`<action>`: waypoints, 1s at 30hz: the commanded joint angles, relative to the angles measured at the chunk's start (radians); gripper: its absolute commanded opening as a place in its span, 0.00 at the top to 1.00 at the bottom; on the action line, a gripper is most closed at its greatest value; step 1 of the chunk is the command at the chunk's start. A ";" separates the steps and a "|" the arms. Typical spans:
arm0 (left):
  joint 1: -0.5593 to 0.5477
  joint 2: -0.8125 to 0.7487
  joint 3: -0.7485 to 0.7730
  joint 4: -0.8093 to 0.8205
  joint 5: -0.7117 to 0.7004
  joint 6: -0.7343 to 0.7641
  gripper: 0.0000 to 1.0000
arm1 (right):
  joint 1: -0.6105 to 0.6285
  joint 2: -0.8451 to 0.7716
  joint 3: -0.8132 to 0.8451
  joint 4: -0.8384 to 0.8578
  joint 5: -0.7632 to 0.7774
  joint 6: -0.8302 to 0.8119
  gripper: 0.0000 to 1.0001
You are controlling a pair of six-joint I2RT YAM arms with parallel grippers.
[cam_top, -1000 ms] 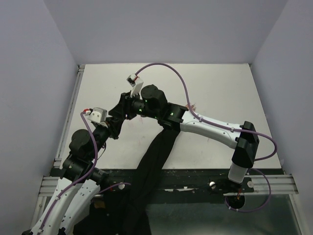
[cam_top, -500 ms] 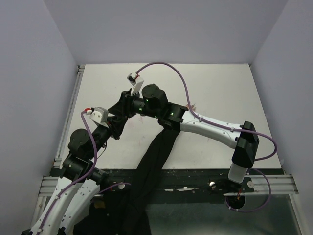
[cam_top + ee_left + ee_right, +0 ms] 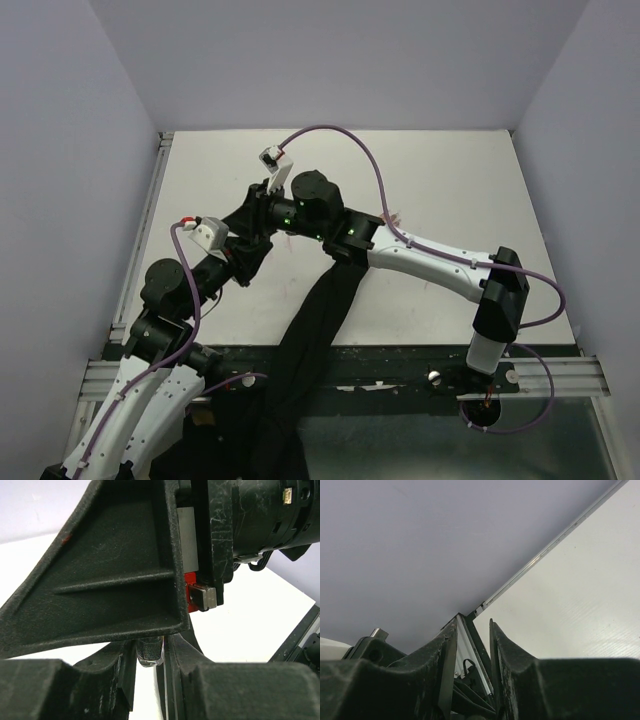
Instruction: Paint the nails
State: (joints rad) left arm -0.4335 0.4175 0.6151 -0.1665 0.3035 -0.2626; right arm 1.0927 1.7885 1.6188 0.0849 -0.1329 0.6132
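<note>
Seen from above, both arms reach to the left of centre of the white table (image 3: 450, 180), and their black grippers meet there tip to tip. The black sleeve (image 3: 310, 340) runs from the bottom edge of the frame up to the centre, where it passes under the right arm (image 3: 430, 262). The fake hand at its end is hidden by that arm, so the nails cannot be made out. Only a small pale pink bit (image 3: 392, 214) shows at the arm's upper edge.

In the left wrist view, the left gripper (image 3: 150, 647) has its jaws closed on a small dark glossy thing (image 3: 149, 655), with a finger of the other gripper looming just above. The right gripper (image 3: 473, 625) has its jaws almost together. A dark shape sits low in the narrow gap, but I cannot tell whether it is gripped.
</note>
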 commanded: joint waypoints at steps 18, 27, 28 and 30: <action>0.021 -0.049 0.008 -0.037 -0.156 -0.078 1.00 | 0.030 -0.118 -0.065 -0.054 0.266 -0.050 0.21; 0.024 -0.059 0.009 -0.076 -0.276 -0.078 1.00 | 0.029 -0.167 -0.123 -0.024 0.208 -0.035 0.28; 0.024 -0.051 0.012 -0.080 -0.271 -0.078 1.00 | 0.030 -0.166 -0.123 -0.011 0.190 -0.030 0.30; 0.025 -0.039 0.015 -0.079 -0.262 -0.081 1.00 | 0.032 -0.156 -0.117 -0.004 0.161 -0.027 0.33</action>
State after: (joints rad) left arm -0.4179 0.3607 0.6147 -0.2298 0.0860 -0.3305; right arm 1.1137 1.6421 1.5154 0.0589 0.0811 0.5838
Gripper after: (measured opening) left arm 0.318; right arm 0.700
